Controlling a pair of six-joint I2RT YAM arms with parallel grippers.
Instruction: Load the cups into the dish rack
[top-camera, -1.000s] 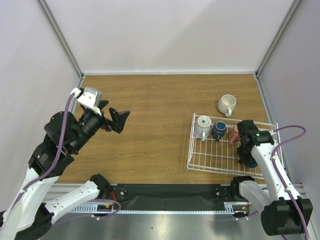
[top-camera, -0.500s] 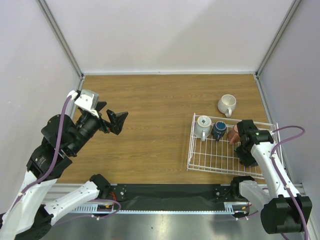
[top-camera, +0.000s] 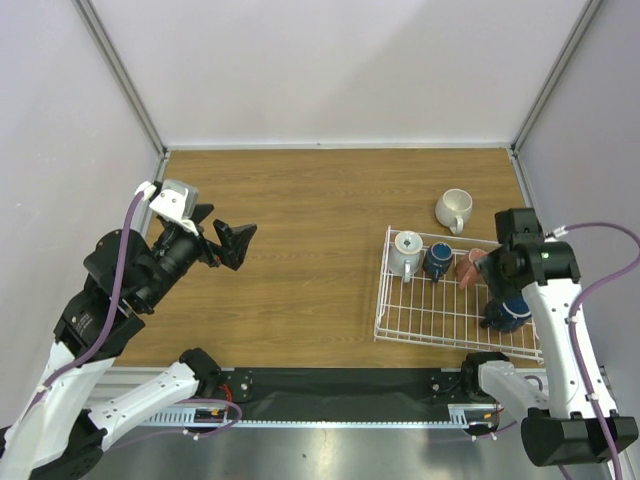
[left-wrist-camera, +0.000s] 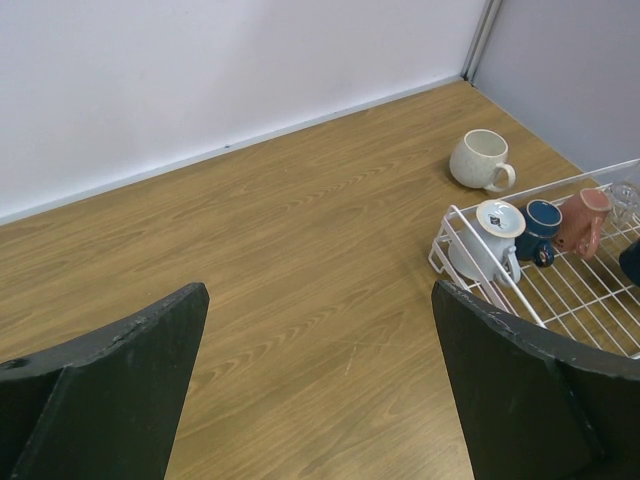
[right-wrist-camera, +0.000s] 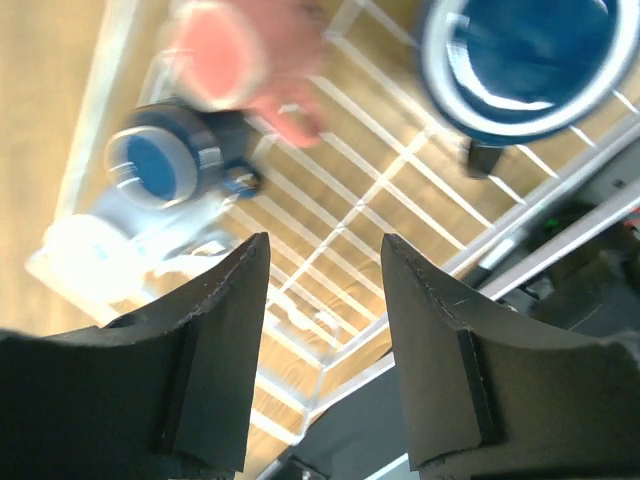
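The white wire dish rack (top-camera: 430, 318) lies at the right front of the table. Along its far side stand a pale grey-blue mug (top-camera: 406, 252), a small dark blue cup (top-camera: 438, 261) and a reddish-pink cup (top-camera: 470, 268). A larger dark blue cup (top-camera: 509, 313) stands at its near right. A cream-white mug (top-camera: 453, 210) lies on the table behind the rack. My right gripper (top-camera: 497, 268) hangs open and empty above the rack (right-wrist-camera: 400, 200), with the pink cup (right-wrist-camera: 230, 55) and the dark blue cup (right-wrist-camera: 520, 65) below it. My left gripper (top-camera: 225, 243) is open and empty over the left of the table.
Grey walls close off the table at the back, left and right. In the left wrist view the cream mug (left-wrist-camera: 480, 160) lies beyond the rack's far corner (left-wrist-camera: 455, 215). Bare wood lies between the left gripper (left-wrist-camera: 320, 295) and the rack.
My right gripper has risen and drawn back from the larger dark blue cup, which now stands uncovered in the rack. My left arm drew back slightly, then held still.
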